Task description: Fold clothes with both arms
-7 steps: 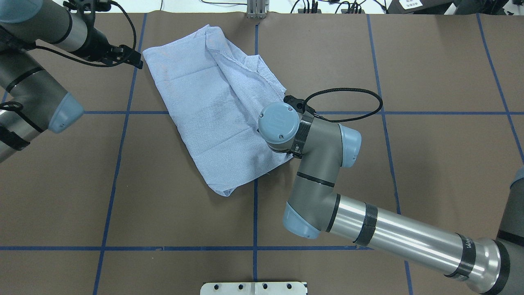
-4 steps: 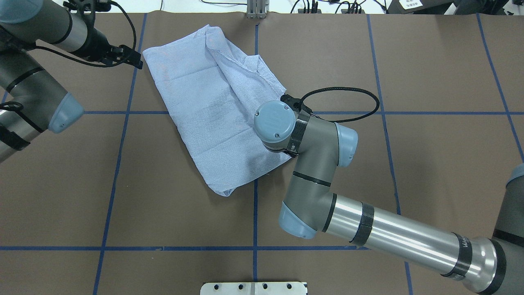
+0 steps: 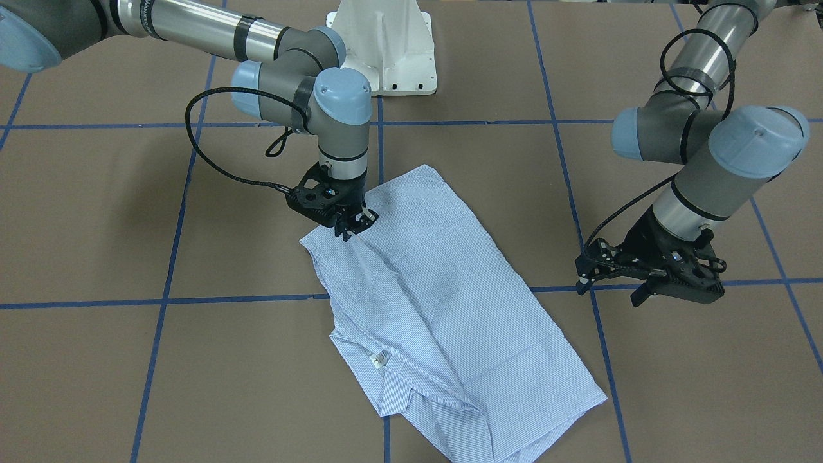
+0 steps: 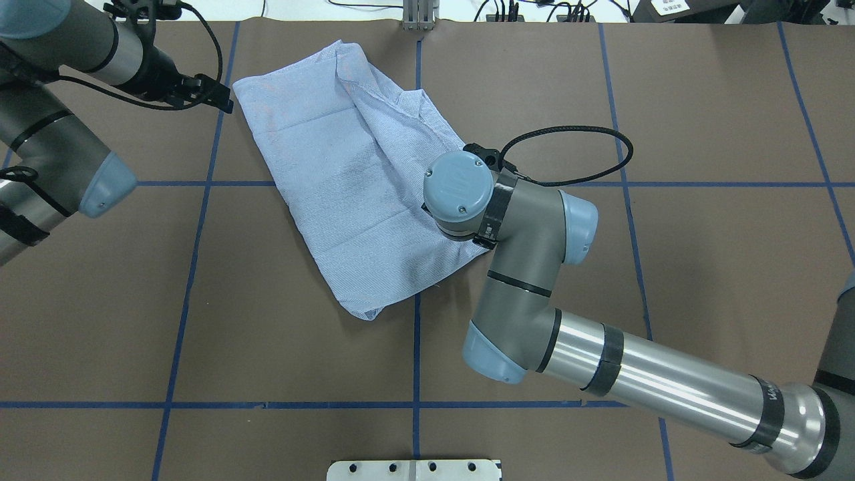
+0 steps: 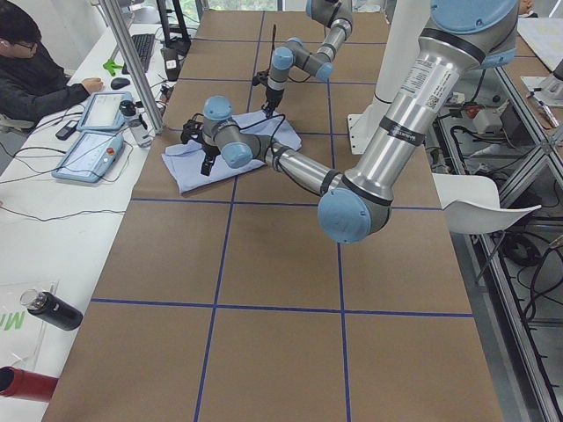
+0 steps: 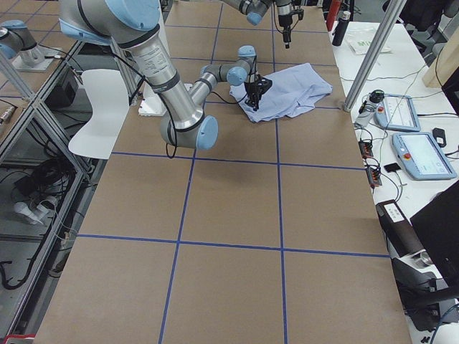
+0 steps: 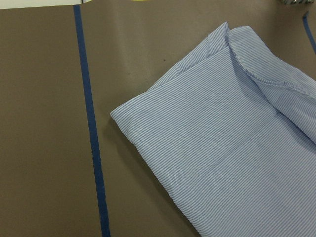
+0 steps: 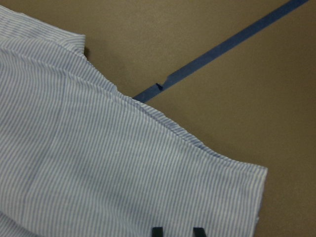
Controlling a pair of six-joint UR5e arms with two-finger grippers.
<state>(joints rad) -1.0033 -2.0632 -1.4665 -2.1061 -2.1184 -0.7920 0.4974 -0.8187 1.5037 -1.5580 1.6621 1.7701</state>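
The light-blue striped shirt lies folded into a long slanted rectangle on the brown table, its collar label at the far end; it also shows in the overhead view. My right gripper points down onto the shirt's near right corner, jaws nearly together and holding nothing. The right wrist view shows its fingertips on the cloth. The wrist hides it from overhead. My left gripper hovers open and empty just beyond the shirt's far left corner, and shows from overhead.
Blue tape lines grid the brown table. The white pedestal base stands at the robot's side. A metal post sits at the far edge. An operator and control tablets are beyond it.
My right wrist shifted slightly left, then back right and farther away over the shirt's corner, which stayed in place. The left arm has not moved.
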